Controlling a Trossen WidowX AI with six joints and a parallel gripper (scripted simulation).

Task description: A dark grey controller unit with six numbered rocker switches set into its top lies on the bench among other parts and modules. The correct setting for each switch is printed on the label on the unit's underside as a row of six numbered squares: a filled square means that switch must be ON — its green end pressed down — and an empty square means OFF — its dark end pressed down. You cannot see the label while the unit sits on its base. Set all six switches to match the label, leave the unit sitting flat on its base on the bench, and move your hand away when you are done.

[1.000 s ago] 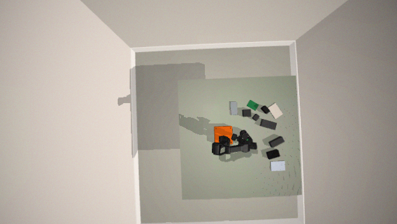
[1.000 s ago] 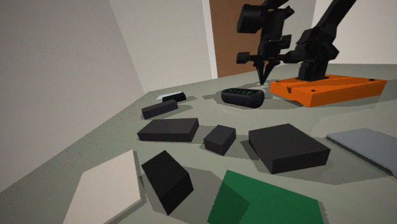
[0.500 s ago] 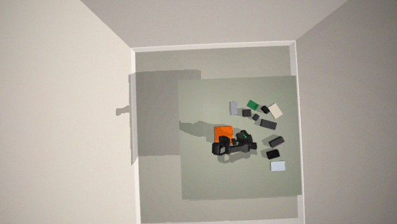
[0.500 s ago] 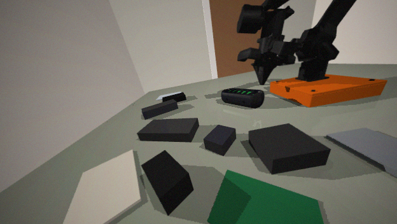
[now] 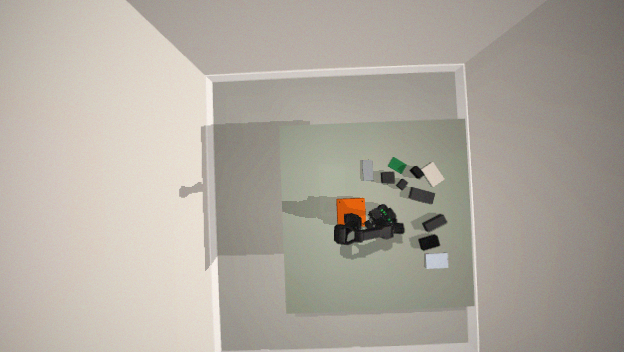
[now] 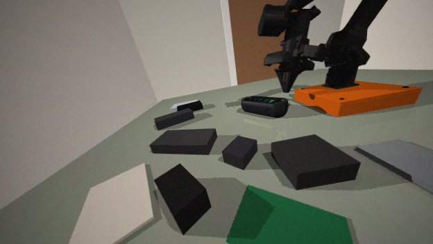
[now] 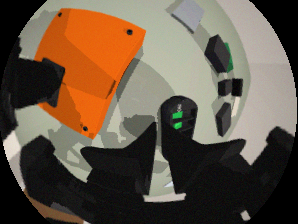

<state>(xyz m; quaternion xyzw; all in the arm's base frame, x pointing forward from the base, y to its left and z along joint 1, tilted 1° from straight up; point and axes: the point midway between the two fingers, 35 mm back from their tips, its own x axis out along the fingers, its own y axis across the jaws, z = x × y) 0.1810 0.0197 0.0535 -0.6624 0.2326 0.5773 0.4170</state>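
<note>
The dark grey controller unit (image 6: 265,105) sits flat on its base on the bench, close to the orange arm base (image 6: 357,97). Its row of rocker switches faces up and shows green ends. It also shows in the top view (image 5: 384,215) and in the wrist view (image 7: 177,117), where only its near end with a green switch is seen past the fingers. My gripper (image 6: 286,84) hangs point down above the bench, just beside the unit's end nearest the orange base, not touching it. Its fingers are almost together and hold nothing. They also show in the wrist view (image 7: 166,148).
Several dark blocks (image 6: 313,160) (image 6: 184,140) (image 6: 240,150) (image 6: 182,195) lie in front of the unit, with a green plate (image 6: 291,218), a cream plate (image 6: 114,208) and a grey plate (image 6: 399,157). A long dark bar (image 6: 173,118) lies to the unit's left.
</note>
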